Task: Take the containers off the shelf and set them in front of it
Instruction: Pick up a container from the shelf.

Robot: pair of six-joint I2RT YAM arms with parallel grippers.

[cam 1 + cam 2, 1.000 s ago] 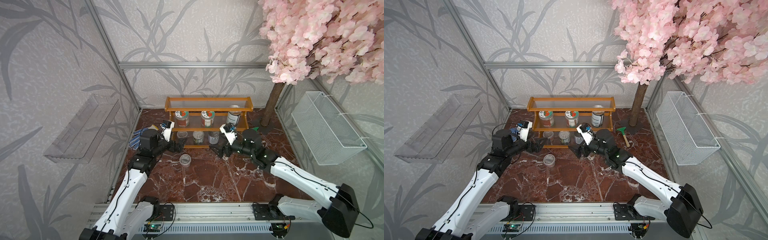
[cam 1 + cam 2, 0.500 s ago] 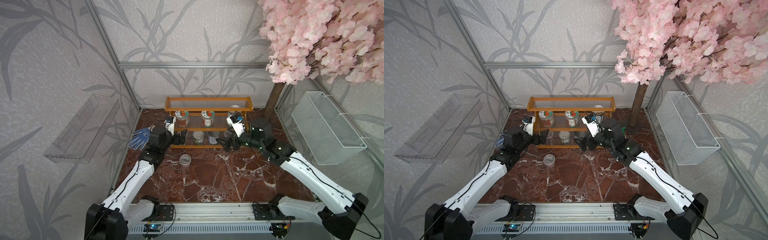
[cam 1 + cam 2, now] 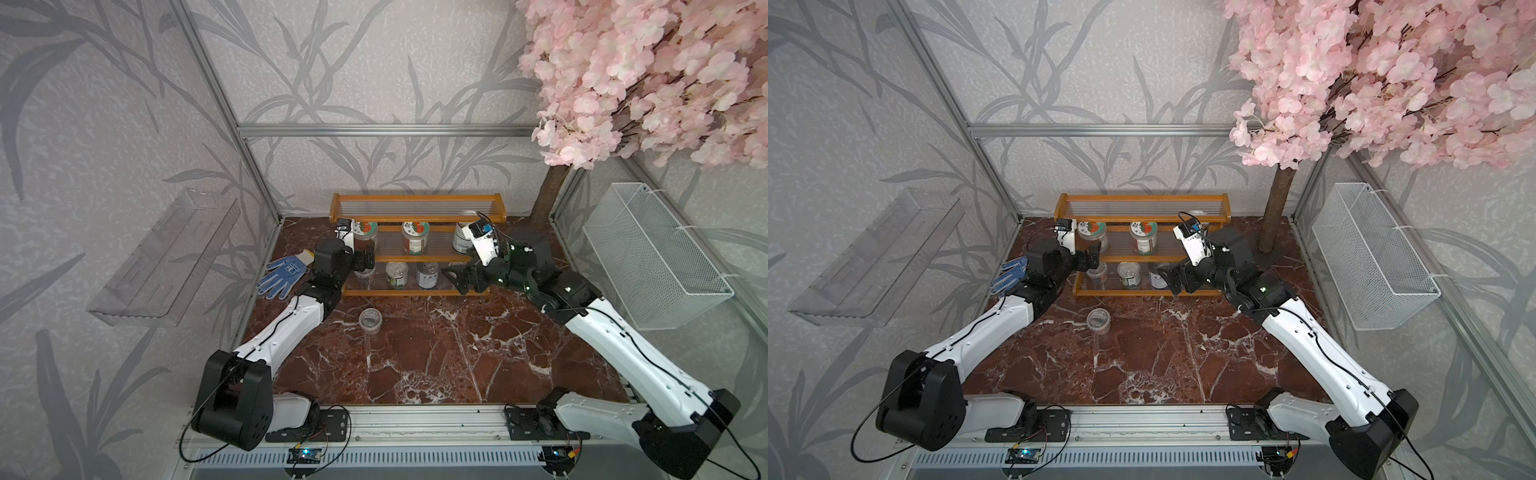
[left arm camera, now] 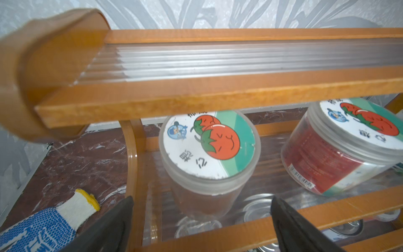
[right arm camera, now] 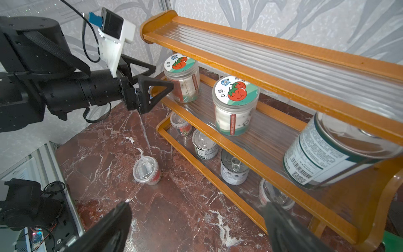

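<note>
One jar (image 4: 209, 144) stands just before left pincer (image 4: 201, 198).

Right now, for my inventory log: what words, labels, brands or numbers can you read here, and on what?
No text reads cleanly enough to quote.
Tomato jar lids: Chinese characters, blurred.
Taller tin: fine print and barcode, too small.
Short pull-tab tins: label print too small.
Blue dotted glove: white lettering, cut off.

Two jars (image 5: 182, 80) (image 5: 235, 104), three tins (image 5: 205, 144) (image 5: 234, 168) (image 5: 335, 157), three cups (image 5: 147, 170) (image 5: 180, 126) (image 5: 274, 194)
</note>
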